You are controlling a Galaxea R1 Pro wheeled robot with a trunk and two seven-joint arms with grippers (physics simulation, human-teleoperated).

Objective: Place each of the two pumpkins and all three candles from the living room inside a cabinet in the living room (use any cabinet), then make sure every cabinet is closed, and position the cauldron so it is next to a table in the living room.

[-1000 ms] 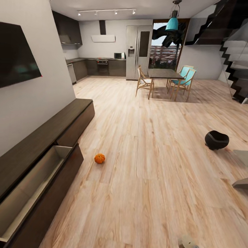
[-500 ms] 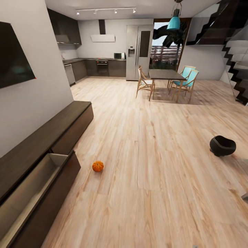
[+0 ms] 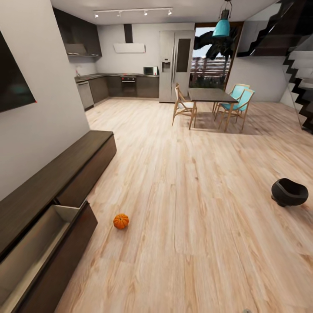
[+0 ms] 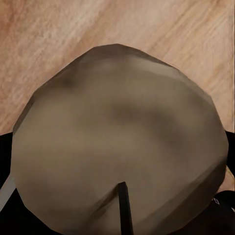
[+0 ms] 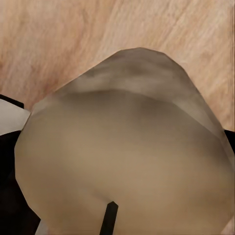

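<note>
light wood plank floor [image 3: 195,182], pale walls [image 3: 43,104], a dark dining table [image 3: 211,94] with chairs, a far kitchen.

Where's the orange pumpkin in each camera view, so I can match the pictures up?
Head view: the pumpkin lies lower left on the light wood plank floor, beside the open drawer of the cabinet.
Left wrist view: a rounded tan shape over that floor.
Right wrist view: a similar tan shape over it.
Shared landmark: the plank floor.

Floor [image 3: 195,182]: light wood planks, showing faint sheen. Cabinet [image 3: 65,174]: dark brown wood, looking matt. Pumpkin [image 3: 121,221]: orange, ribbed. Cauldron [image 3: 289,191]: black, reflecting slightly. Fridge [image 3: 175,58]: appearing brushed metal.
</note>
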